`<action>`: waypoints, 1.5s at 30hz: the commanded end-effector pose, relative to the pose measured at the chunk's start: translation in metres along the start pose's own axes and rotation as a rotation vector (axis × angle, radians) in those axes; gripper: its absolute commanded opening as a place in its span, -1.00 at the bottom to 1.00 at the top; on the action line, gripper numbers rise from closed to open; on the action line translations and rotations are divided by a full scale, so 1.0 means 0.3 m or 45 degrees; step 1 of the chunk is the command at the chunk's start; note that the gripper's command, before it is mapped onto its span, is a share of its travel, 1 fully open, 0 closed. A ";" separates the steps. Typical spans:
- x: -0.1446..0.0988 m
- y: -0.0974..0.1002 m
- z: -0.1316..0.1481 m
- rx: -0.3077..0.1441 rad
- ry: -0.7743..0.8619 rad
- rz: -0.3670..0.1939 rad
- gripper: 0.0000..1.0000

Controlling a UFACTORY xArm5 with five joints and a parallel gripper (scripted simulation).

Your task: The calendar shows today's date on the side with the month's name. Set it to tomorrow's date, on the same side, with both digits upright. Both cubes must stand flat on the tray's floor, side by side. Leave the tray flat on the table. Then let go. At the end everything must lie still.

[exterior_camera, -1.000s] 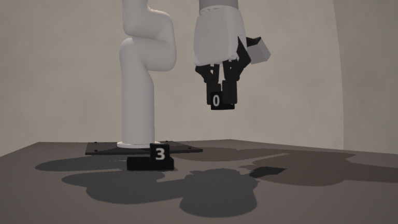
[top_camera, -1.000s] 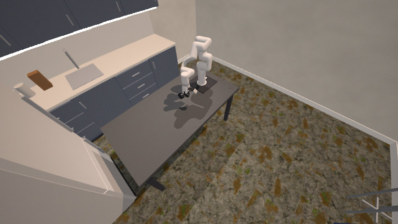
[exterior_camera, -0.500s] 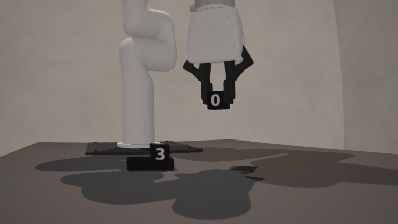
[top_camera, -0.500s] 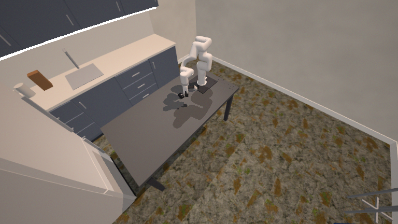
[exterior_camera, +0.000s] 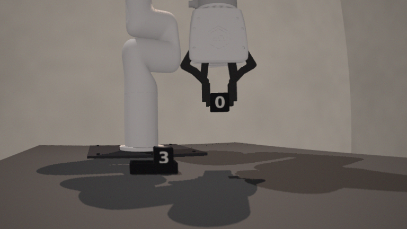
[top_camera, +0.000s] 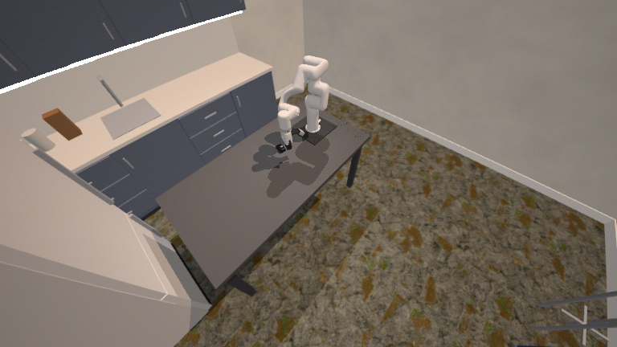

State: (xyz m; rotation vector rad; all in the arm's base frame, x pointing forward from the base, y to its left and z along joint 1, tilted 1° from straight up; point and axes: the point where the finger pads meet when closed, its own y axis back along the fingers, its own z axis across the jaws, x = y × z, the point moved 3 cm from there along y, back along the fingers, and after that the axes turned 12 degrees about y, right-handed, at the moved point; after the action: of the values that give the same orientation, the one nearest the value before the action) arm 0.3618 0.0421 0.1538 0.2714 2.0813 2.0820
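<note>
A long dark table (top_camera: 236, 206) stands in the middle of the room. At about 10 o'clock from it, a counter (top_camera: 200, 83) runs along the wall. A flat grey sink (top_camera: 129, 118) is set in it. A brown box (top_camera: 61, 124) and a white cup (top_camera: 37, 138) sit at the far left end. Dark cupboards (top_camera: 113, 2) hang at 11 o'clock. The floor (top_camera: 432, 252) is speckled brown and green.
</note>
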 end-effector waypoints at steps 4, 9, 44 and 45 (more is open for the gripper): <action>-0.008 0.004 -0.010 -0.001 0.244 -0.004 -0.43; -0.008 0.004 -0.011 -0.001 0.267 -0.004 -0.43; -0.010 -0.172 -0.015 -0.001 0.271 -0.005 -0.43; -0.010 -0.188 -0.015 -0.001 0.271 -0.005 -0.43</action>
State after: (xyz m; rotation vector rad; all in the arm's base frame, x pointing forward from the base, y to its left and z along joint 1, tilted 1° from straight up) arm 0.3617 0.0371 0.1127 0.0500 2.1953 2.1960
